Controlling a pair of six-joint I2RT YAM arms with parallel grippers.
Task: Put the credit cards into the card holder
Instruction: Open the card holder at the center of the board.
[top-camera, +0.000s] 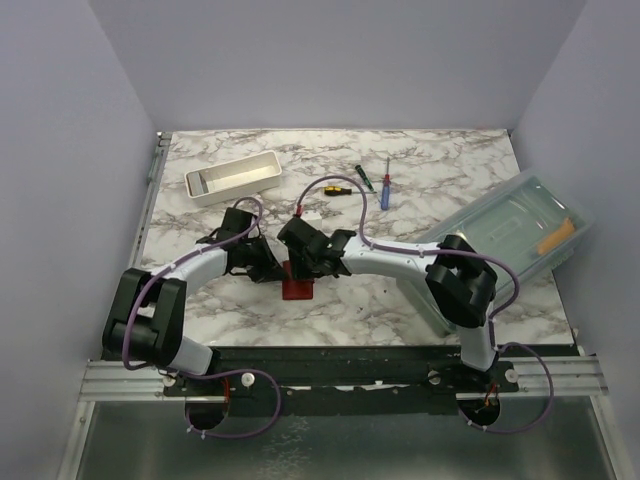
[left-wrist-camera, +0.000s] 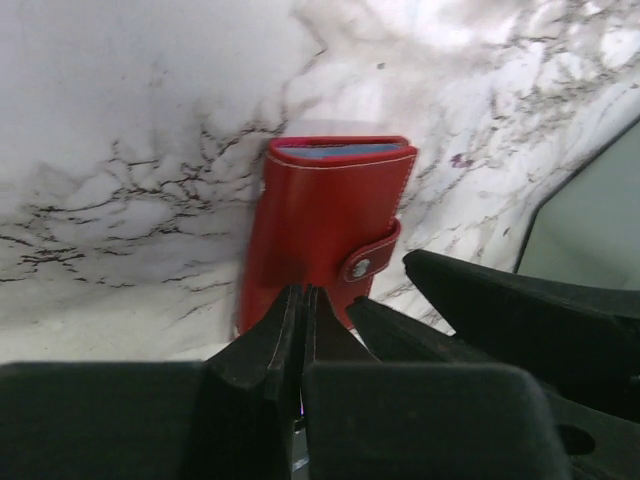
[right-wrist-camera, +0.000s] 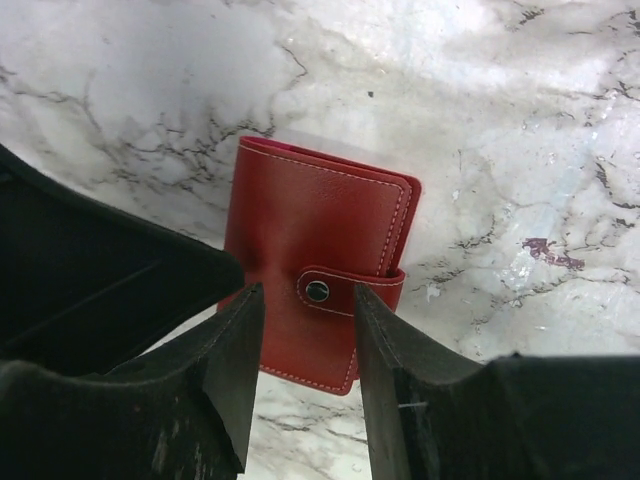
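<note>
From above, the card holder (top-camera: 297, 288) is seen lying flat on the marble bench (top-camera: 420, 160), near its middle. Left wrist: the left claw (left-wrist-camera: 303, 300) is pressed together at the holder's near edge, and a blue card (left-wrist-camera: 340, 151) is seen tucked inside. Right wrist: the right claw (right-wrist-camera: 308, 300) is held spread over the snapped strap (right-wrist-camera: 350, 288).

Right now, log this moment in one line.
card holder: closed, snapped | left end effector: shut | right end effector: open, straddling it
</note>
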